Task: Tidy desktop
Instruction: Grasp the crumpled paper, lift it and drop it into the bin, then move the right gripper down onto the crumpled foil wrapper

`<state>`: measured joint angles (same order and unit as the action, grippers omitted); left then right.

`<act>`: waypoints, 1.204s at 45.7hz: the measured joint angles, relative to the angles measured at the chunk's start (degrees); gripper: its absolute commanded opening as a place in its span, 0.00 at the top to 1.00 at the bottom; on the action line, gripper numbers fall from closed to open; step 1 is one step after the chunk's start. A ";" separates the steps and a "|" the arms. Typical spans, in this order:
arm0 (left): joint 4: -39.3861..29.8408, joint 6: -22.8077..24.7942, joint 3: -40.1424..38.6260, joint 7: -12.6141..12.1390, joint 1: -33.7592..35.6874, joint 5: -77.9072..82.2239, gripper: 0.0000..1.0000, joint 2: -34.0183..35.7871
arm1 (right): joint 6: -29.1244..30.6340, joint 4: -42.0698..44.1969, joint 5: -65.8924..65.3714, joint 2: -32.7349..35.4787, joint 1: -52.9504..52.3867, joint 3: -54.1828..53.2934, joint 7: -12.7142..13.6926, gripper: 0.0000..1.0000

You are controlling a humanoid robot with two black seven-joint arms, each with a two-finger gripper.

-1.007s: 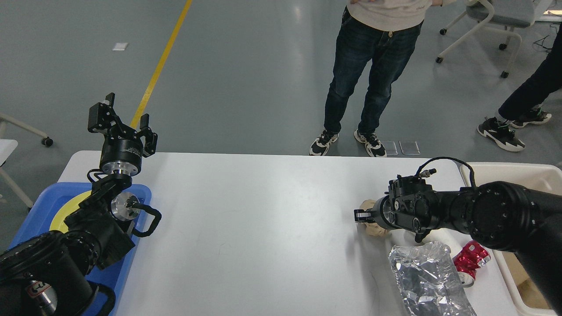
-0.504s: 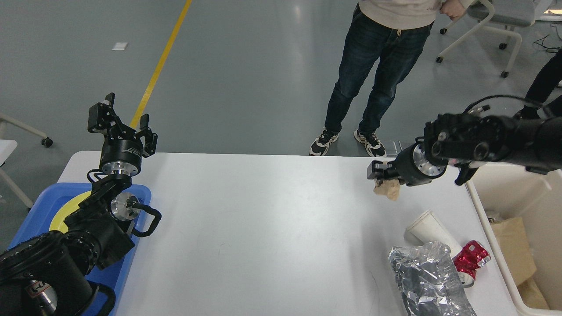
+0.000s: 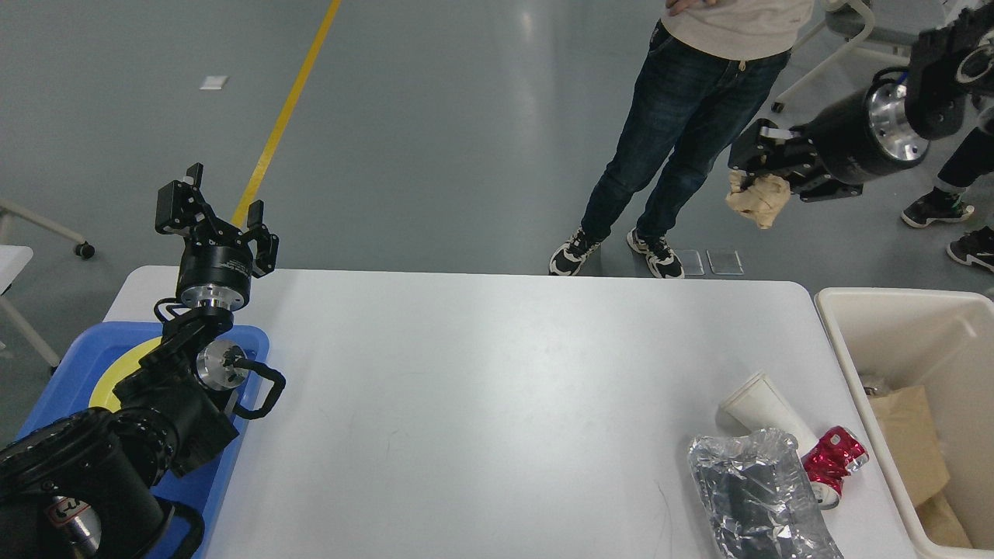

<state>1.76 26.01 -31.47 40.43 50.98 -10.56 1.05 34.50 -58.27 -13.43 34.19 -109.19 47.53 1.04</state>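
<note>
- Desktop (image 3: 481,388): one large white surface, smooth and plain, with rounded corners, filling the lower middle of the head view.
- Litter lying at the surface's near right corner, three pieces clustered and touching: one white paper cup (image 3: 757,407) on its side, one crushed red metallic can (image 3: 835,458), one crinkled silver foil bag (image 3: 757,501) overlapping the cup.
- Crumpled tan paper wad (image 3: 757,198): one, creased and irregular, hanging in the air beyond the far edge of the surface.
- Right gripper (image 3: 765,167): black, two-fingered, on a polished metal wrist ring, clenching the paper wad high at upper right.
- Left gripper (image 3: 210,206): black, pointing upward over the far left corner, fingers spread apart and holding nothing.
- Blue plastic tray (image 3: 70,373): one, at the left edge, carrying one flat yellow disc (image 3: 120,373), partly hidden by the left arm.
- Cream plastic bin (image 3: 905,307): one, just beside the right edge, containing brown paper (image 3: 908,435).
- Standing person (image 3: 683,124) in dark jeans: one, on the grey floor (image 3: 435,116) beyond the surface.
</note>
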 measured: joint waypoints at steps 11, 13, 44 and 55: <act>-0.01 0.00 0.00 0.00 0.00 0.02 0.04 0.00 | -9.07 16.53 0.33 1.48 19.37 1.06 0.01 1.00; -0.01 0.00 0.00 0.00 0.00 0.01 0.04 0.00 | -10.37 18.72 0.35 1.90 22.51 1.11 0.01 1.00; 0.00 0.00 0.00 0.00 -0.05 0.02 0.04 0.00 | -26.68 39.68 0.43 -2.14 62.16 -3.26 -0.67 0.00; 0.00 0.00 0.00 0.00 -0.05 0.01 0.04 0.00 | -26.56 39.32 0.42 -2.18 61.25 -2.95 -0.61 0.00</act>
<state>1.76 26.02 -31.46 40.43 50.93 -10.55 1.06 7.95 -18.95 -13.01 32.01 -47.94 44.58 0.43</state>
